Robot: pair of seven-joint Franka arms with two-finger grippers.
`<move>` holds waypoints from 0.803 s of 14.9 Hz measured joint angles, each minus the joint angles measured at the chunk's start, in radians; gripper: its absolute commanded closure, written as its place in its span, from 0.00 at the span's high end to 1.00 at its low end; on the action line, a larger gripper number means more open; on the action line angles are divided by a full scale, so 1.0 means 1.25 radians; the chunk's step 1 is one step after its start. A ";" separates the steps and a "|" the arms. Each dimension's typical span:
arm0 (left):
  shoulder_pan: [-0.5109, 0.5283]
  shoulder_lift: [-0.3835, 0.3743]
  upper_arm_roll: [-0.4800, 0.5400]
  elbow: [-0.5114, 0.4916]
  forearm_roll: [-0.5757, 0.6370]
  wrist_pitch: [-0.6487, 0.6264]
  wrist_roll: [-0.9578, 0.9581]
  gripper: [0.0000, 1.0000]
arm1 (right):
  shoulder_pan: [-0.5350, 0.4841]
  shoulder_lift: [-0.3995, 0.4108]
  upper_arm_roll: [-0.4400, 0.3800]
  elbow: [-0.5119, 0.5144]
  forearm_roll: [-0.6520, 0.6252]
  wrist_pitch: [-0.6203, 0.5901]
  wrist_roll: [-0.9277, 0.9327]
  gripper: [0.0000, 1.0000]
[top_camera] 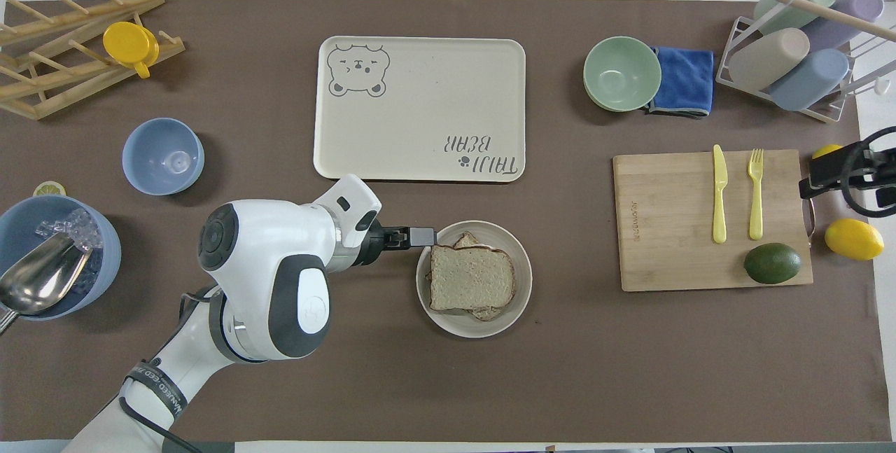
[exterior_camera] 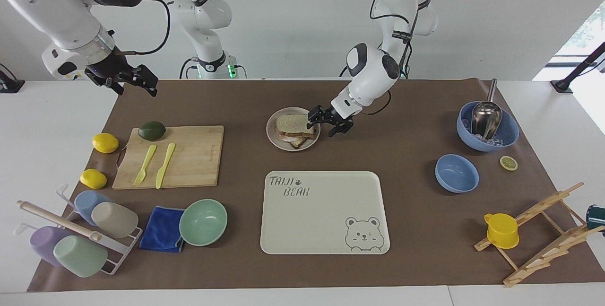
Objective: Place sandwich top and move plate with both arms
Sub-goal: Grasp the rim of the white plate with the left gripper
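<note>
surface: brown mat (exterior_camera: pixel 416 211) on a white table (exterior_camera: pixel 47 121), plain white wall | sandwich top (top_camera: pixel 470 278) sits on the stack in the plate (top_camera: pixel 519 257), mid-mat | left gripper (exterior_camera: pixel 326 121) at plate's rim, jaws wide, empty | right gripper (exterior_camera: pixel 130 81) up over mat's corner, jaws wide, empty

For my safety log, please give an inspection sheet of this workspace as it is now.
Surface: brown mat on a white table.
Job's things: sandwich top lies on the stack in the plate.
Clutter: bear tray, cutting board with avocado, fork, knife; lemons, bowls, cup rack, cloth, wooden rack.
End effectors: left end effector open at the plate's rim, holding nothing; right end effector open, raised over the mat's corner, waiting.
Cables: black cable on the right arm.
Surroundings: two slimmer arms by the wall.
</note>
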 measured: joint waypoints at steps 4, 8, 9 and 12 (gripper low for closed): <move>0.013 0.009 0.014 0.000 0.004 0.000 0.000 0.90 | 0.000 0.000 0.000 0.000 0.000 0.000 0.000 1.00; 0.017 0.023 0.015 -0.005 0.004 0.000 -0.007 0.79 | 0.000 0.000 0.000 0.000 0.000 0.000 0.000 1.00; 0.017 0.026 0.015 -0.008 0.004 0.001 -0.009 0.76 | 0.000 0.000 0.000 0.000 0.000 0.000 0.000 1.00; 0.013 0.030 0.011 -0.026 0.004 0.008 -0.033 0.71 | 0.000 0.000 0.000 0.000 0.000 0.000 0.000 1.00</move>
